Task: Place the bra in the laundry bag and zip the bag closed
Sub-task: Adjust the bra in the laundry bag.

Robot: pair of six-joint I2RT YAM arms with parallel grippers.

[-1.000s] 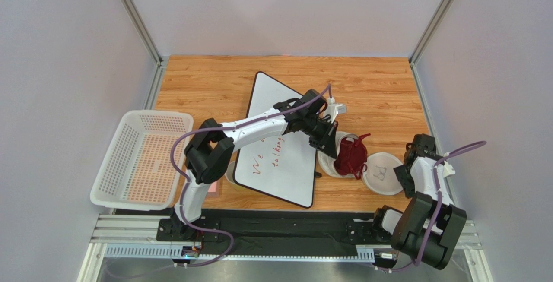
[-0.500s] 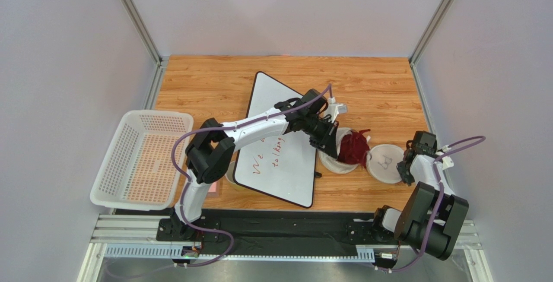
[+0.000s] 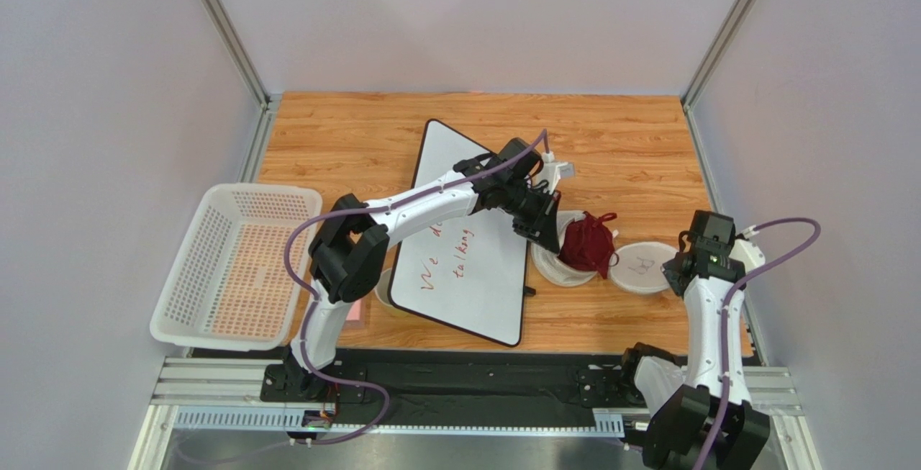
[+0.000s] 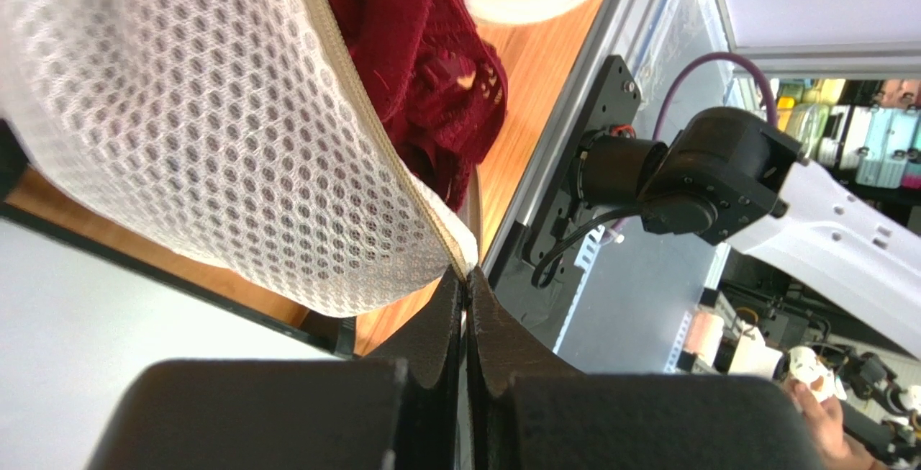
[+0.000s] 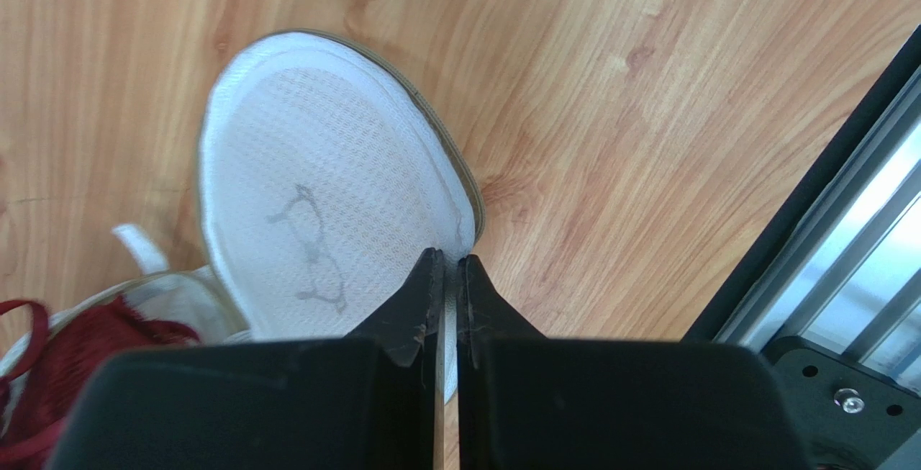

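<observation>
Bra (image 3: 587, 243) sits bunched in the laundry bag (image 3: 549, 267) on the right half of the bench (image 3: 649, 146), between the whiteboard (image 3: 476, 292) and the right edge. A strap and some fabric stand above the rim.

Left fingers (image 4: 438, 330): closed, pinching the bag's mesh rim at the zipper tape.

Right fingers (image 5: 416, 297): closed on the edge of the lid (image 5: 314, 200), which is tilted up beside the bag, icon up.

Done: insertion, mostly. Left to do: tuck in the loose fabric, fold the lid over, run the zipper round.
</observation>
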